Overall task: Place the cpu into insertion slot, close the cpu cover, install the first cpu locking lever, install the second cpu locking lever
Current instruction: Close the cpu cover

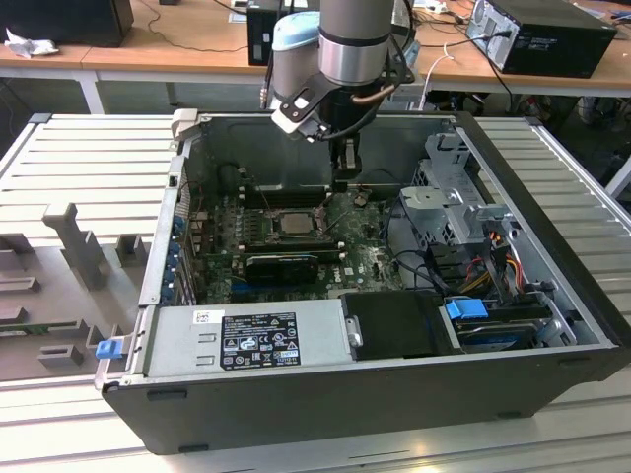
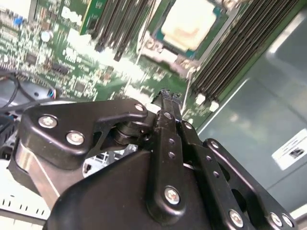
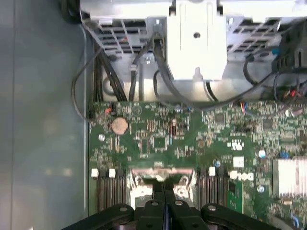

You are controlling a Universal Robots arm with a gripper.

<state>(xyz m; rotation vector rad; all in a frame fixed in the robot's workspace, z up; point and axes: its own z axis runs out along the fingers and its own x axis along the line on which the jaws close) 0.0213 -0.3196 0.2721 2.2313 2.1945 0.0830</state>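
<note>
one end effector [image 2: 167,96], fingers pressed together | second wrist view: cpu [image 2: 189,24] in insertion slot [image 2: 154,38]

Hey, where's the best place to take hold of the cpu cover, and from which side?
Likely the edge of the cpu cover nearest the gripper, pinched from above: the thin frame lies flat around the cpu, so only its rim offers a hold.

Illegible print on the power supply label [image 1: 258,340].
</note>
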